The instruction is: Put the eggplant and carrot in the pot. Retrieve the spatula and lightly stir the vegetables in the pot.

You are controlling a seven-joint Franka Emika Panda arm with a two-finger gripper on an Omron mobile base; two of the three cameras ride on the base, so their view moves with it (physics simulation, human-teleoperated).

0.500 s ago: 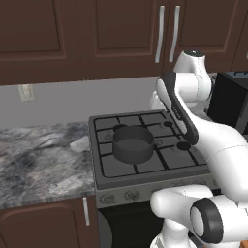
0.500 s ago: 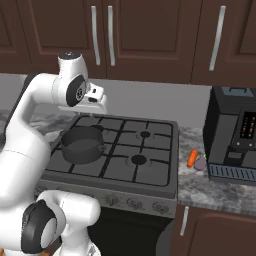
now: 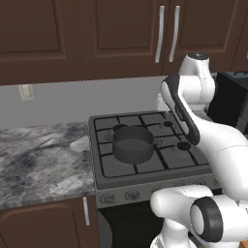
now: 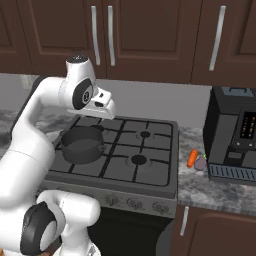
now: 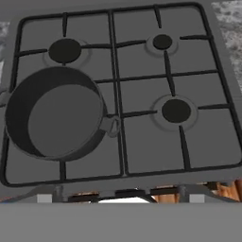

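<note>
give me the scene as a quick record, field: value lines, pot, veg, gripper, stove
pot: dark grey pot on the stove's front left burner, nothing inside
carrot: carrot on the counter right of the stove
eggplant: eggplant beside the carrot, by the coffee machine
gripper: gripper above the stove, holding nothing seen; open or shut unclear
stove: stove, four burners, three bare

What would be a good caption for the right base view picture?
White robot arm raised over a stove with an empty pot, while carrot and eggplant wait on the counter.
</note>
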